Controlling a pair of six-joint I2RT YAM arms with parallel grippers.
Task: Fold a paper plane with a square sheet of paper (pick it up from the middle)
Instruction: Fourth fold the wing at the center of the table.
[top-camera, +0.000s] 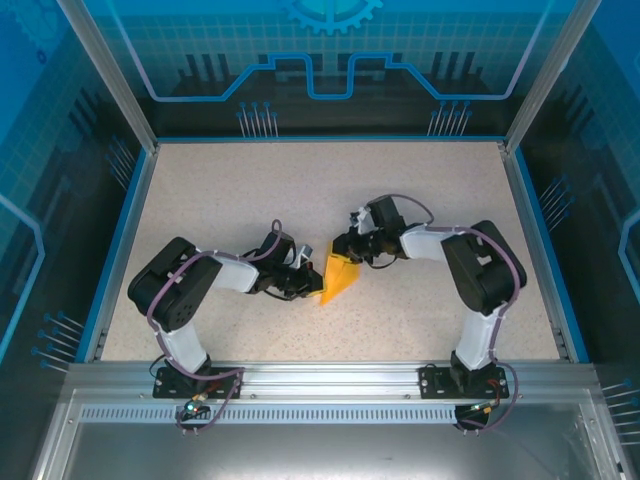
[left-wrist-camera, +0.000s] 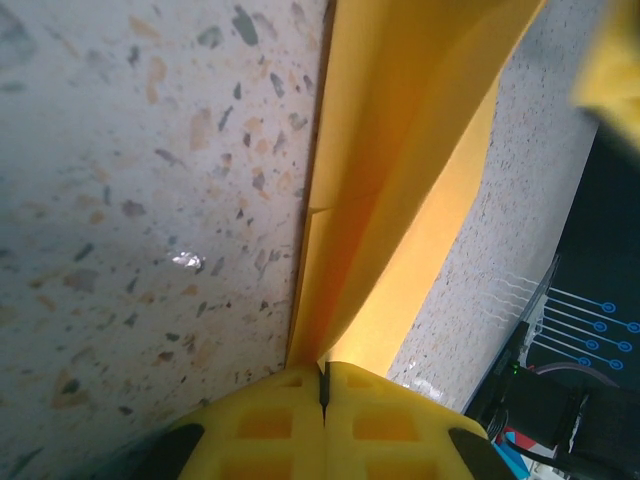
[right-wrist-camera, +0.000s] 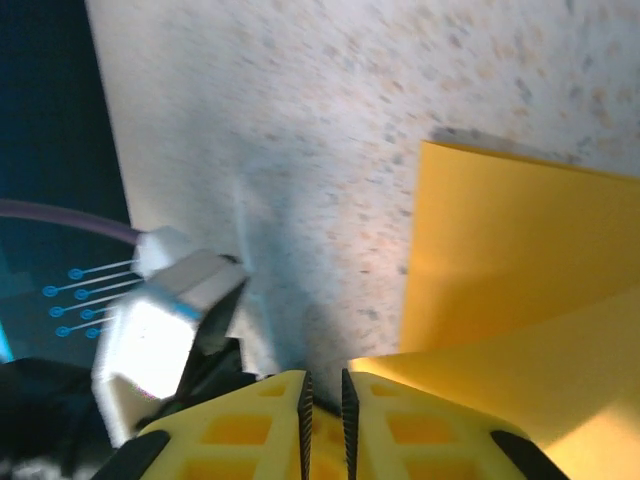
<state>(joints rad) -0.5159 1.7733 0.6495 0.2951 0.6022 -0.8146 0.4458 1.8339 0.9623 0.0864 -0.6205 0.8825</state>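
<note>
The left gripper (left-wrist-camera: 323, 378) has its jaws pressed together with no gap. A fold of the orange-yellow paper sheet (left-wrist-camera: 420, 150) comes straight out from between its yellow fingers (left-wrist-camera: 270, 425), so the sheet is pinched there. In the left wrist view the paper rises from the grip in two layers that spread apart, with one long edge lying along the speckled surface (left-wrist-camera: 130, 200).

The right gripper (right-wrist-camera: 325, 385) has its jaws almost closed, with only a thin slit between them. Orange shows in that slit and the paper runs in against the finger on the right of the view. It does not seem to be nipping the sheet, though the wrist view is blurred there.

In the top view the paper sheet (top-camera: 340, 277) is a wedge raised off the surface (top-camera: 300, 190), near the middle and a little towards the near side, its narrow end pointing near-left. The left gripper (top-camera: 310, 283) meets its left side and the right gripper (top-camera: 347, 250) its far end. The left arm (top-camera: 190, 290) reaches in from the near left, and the right arm (top-camera: 480, 265) from the near right.
</note>
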